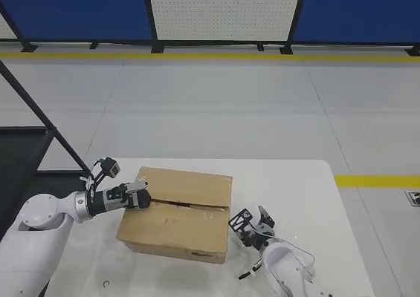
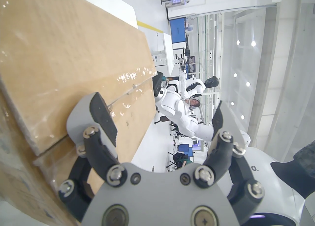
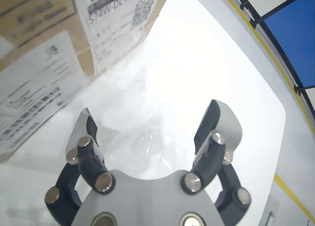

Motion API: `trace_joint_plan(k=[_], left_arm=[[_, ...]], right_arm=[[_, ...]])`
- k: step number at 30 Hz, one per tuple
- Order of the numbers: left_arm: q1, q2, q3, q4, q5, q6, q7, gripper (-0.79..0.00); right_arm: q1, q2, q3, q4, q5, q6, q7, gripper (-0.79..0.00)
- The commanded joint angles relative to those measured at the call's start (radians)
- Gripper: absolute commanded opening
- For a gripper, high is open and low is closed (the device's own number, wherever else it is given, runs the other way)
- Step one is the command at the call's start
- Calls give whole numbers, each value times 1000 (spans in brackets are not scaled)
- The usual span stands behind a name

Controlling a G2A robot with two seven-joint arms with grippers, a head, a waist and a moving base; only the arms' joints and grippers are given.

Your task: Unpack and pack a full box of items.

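Observation:
A closed brown cardboard box sits in the middle of the white table, its two top flaps meeting at a taped seam. My left gripper hovers at the box's left end, right at the seam, open, one finger lying against the top flap. My right gripper stands open just off the box's right side, low over the table, with nothing between its fingertips. That side of the box carries white shipping labels.
A black metal rack stands off the table's left side. Bare tabletop lies right of and behind the box. Blue and white partition panels line the far floor, with yellow floor tape in front.

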Motion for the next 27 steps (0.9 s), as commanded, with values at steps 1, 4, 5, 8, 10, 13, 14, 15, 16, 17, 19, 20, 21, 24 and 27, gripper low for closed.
trace_joint_plan(k=[1,4,5,8,10,13,14,15,16,17,19,20,21,24,27], left_arm=[[0,0,0,0,0,0,0,0],[0,0,0,0,0,0,0,0],[0,0,0,0,0,0,0,0],[0,0,0,0,0,0,0,0],[0,0,0,0,0,0,0,0],[0,0,0,0,0,0,0,0],[0,0,0,0,0,0,0,0],[0,0,0,0,0,0,0,0],[0,0,0,0,0,0,0,0],[0,0,0,0,0,0,0,0],[0,0,0,0,0,0,0,0],[0,0,0,0,0,0,0,0],[0,0,0,0,0,0,0,0],[0,0,0,0,0,0,0,0],[0,0,0,0,0,0,0,0]], right_arm=[[20,-9,-13,27,-13,21,11,0],[35,-22,-31,48,-35,65,10,0],[36,-26,-36,52,-40,76,9,0],[31,-32,-38,50,-56,104,-4,0],[19,-33,-34,39,-69,112,-9,0],[-10,-32,-19,9,-95,135,-16,0],[-25,-31,-12,-6,-104,147,-23,0],[-41,-29,-4,-23,-113,156,-27,0],[-59,-27,5,-39,-123,169,-34,0],[-77,-25,16,-55,-131,183,-39,0],[-112,-22,33,-85,-149,206,-45,0],[-126,-21,41,-96,-156,216,-41,0],[-137,-20,45,-106,-158,211,-39,0],[-179,-17,73,-151,-121,183,-79,0],[-254,-5,135,-211,-9,91,-190,0]])
